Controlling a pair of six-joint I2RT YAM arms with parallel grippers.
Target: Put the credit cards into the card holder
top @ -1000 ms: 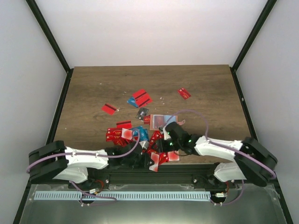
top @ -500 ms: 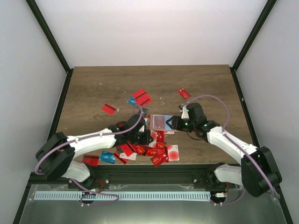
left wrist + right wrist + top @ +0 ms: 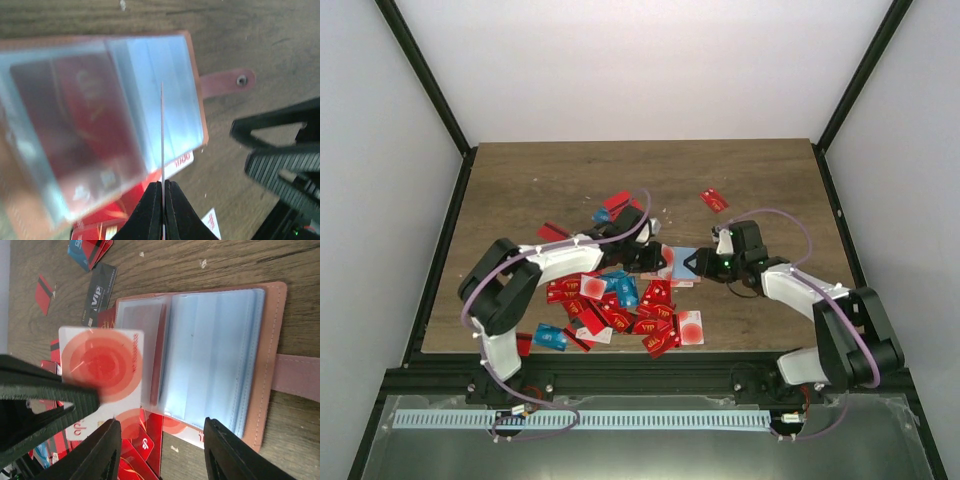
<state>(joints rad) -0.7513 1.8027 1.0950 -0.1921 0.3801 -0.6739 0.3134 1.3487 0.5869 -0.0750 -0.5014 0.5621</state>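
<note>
The card holder [image 3: 215, 355] lies open on the table, tan-brown with clear sleeves and a snap strap [image 3: 225, 82]. It shows in the top view [image 3: 678, 258] at mid table. My left gripper [image 3: 162, 185] is shut on a white credit card with a red circle [image 3: 102, 365], seen edge-on in the left wrist view [image 3: 162, 130]. It holds the card over the holder's left page. In the top view the left gripper [image 3: 648, 257] is at the holder's left edge. My right gripper [image 3: 162, 450] is open and empty just off the holder's right side [image 3: 695, 265].
Several red, blue and white credit cards [image 3: 620, 305] lie heaped in front of the holder. A dark grey VIP card [image 3: 100, 295], red and blue cards [image 3: 617, 203] and a lone red card [image 3: 714, 200] lie farther back. A blue card [image 3: 549, 336] lies near the front edge.
My left gripper has moved from the card heap up and right to the holder, carrying the white card. My right arm reached out from the near edge and now stays by the holder.
</note>
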